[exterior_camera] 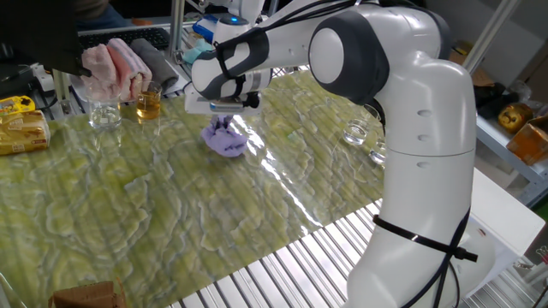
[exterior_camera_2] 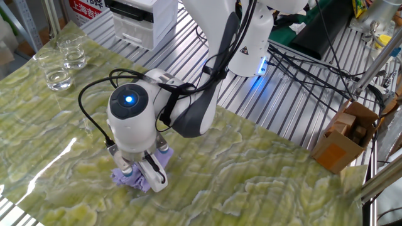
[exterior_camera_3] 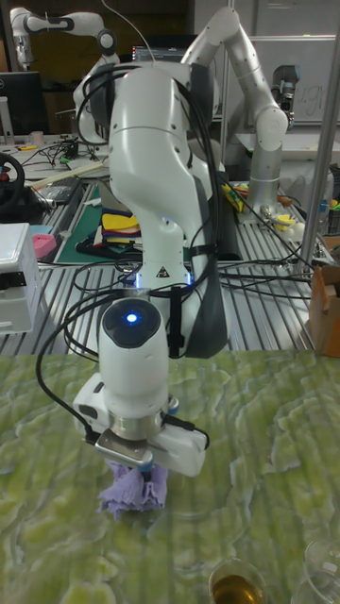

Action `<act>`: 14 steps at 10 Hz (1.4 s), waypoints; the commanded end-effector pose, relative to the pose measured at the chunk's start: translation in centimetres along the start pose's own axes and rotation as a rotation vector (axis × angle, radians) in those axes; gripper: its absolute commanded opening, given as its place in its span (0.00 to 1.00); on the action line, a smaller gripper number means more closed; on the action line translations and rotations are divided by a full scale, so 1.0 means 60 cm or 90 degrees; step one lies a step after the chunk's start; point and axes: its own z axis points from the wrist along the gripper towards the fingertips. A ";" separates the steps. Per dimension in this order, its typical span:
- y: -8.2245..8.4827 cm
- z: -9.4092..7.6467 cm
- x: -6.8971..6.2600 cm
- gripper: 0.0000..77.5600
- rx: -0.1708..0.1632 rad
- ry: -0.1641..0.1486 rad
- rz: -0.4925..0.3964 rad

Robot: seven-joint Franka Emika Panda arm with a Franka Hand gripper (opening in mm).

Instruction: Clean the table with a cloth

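Observation:
The lavender cloth [exterior_camera: 224,141] [exterior_camera_2: 129,179] [exterior_camera_3: 132,492] lies bunched on the olive-green marbled table [exterior_camera: 171,214] [exterior_camera_2: 251,182] [exterior_camera_3: 255,491]. My gripper [exterior_camera: 223,123] [exterior_camera_2: 139,176] [exterior_camera_3: 140,477] points straight down onto the cloth, shut on it and pressing it against the surface. The fingers [exterior_camera_2: 152,175] sink into the fabric, so their tips are mostly hidden. In the tall fixed view the wrist covers the top of the cloth.
Pink folded towels [exterior_camera: 116,67], an empty glass [exterior_camera: 105,113] and a glass of amber liquid [exterior_camera: 148,104] [exterior_camera_3: 236,579] stand at the far edge. Two glasses [exterior_camera: 358,130] [exterior_camera_2: 59,59] sit near the arm's base. Yellow packets [exterior_camera: 21,127] lie at the left, silver slats [exterior_camera: 291,265] at the front.

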 end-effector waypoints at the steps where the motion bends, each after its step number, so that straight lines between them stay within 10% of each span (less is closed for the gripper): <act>1: 0.018 0.007 0.000 0.02 -0.006 -0.008 0.038; 14: 0.018 0.008 -0.001 0.02 -0.010 -0.004 -0.099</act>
